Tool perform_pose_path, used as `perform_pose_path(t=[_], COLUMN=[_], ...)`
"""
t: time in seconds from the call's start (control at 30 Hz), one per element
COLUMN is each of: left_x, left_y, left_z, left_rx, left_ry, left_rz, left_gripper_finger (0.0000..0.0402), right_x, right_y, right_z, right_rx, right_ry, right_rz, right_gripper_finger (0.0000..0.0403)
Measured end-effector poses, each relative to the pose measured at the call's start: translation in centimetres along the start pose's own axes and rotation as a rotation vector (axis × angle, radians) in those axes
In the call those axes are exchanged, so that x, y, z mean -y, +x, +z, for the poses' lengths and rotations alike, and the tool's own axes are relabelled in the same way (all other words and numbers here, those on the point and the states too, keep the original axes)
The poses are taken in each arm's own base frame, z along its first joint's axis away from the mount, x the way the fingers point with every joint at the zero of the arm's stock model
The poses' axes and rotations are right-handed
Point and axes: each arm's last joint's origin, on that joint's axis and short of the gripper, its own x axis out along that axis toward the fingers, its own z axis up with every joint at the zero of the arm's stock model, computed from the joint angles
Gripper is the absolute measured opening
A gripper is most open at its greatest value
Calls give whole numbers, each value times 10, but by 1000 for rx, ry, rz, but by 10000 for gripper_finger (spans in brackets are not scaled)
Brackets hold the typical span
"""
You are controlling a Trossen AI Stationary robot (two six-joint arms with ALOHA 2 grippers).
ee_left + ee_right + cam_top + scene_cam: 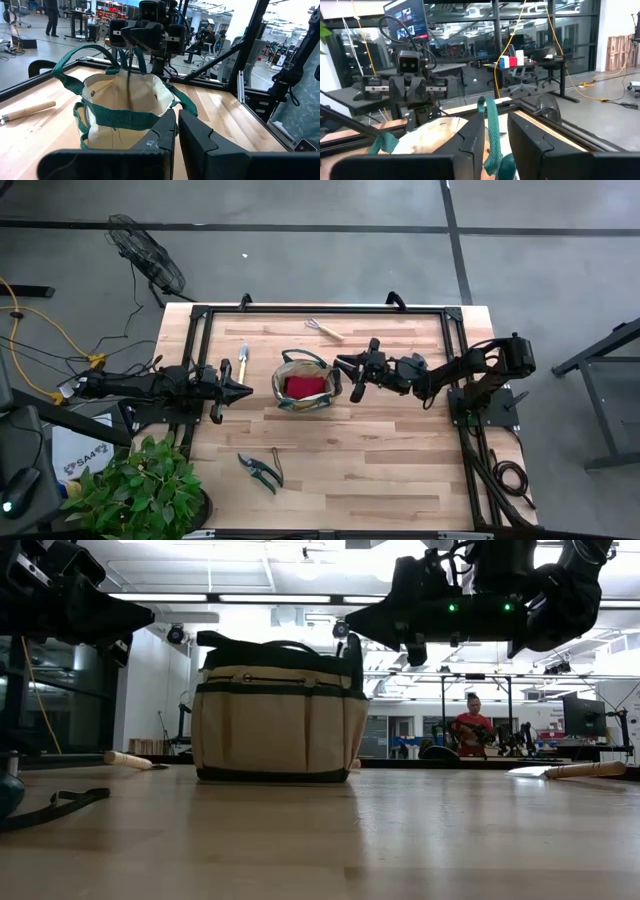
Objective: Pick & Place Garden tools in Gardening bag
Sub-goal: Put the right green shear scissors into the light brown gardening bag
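The beige gardening bag [303, 380] with dark green trim stands upright mid-table, and a red glove [303, 387] lies inside it. My right gripper [340, 364] hovers level at the bag's right rim, slightly open. One green loop handle [491, 131] stands in the gap between its fingers. A slim dark thing [129, 75] hangs from under it into the bag's mouth. My left gripper [248, 391] waits shut, left of the bag. A trowel [242, 360], a rake [325, 330] and pruning shears [262, 470] lie flat on the table. My right gripper comes level from the table's right side, over the bag's right rim. The green handle strap [493, 145] rises upright between its two fingers [470, 142]. I cannot tell whether they touch it, or whether they touch the dark thing hanging below.
A black frame rail [320, 308] runs around the working area. A potted plant [140, 485] overhangs the near left corner. Bare wood lies near the front edge beside the shears. A person [470, 725] sits far off in the room behind.
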Motion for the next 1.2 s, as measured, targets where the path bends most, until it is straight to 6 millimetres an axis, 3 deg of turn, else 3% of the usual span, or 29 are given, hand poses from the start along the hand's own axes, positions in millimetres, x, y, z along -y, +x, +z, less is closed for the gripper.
perform_pose_path(t=[0.33, 0.53, 0.77, 1.2], left_x=[0, 0, 0, 0], left_y=[0, 0, 0, 0], left_z=[0, 0, 0, 0], left_rx=[0, -5, -6, -5], left_ry=[0, -3, -19, -19], left_rz=[0, -13, -16, -16], left_gripper_finger=[19, 19, 19, 19], right_x=[1, -9, -17, -20], right_y=[0, -4, -14, -15], right_z=[0, 3, 4, -2], right_rx=[6, -4, -149, -212], right_ry=[47, -31, -52, 12], right_rz=[-47, -31, -103, -11], right_gripper_finger=[78, 78, 78, 78])
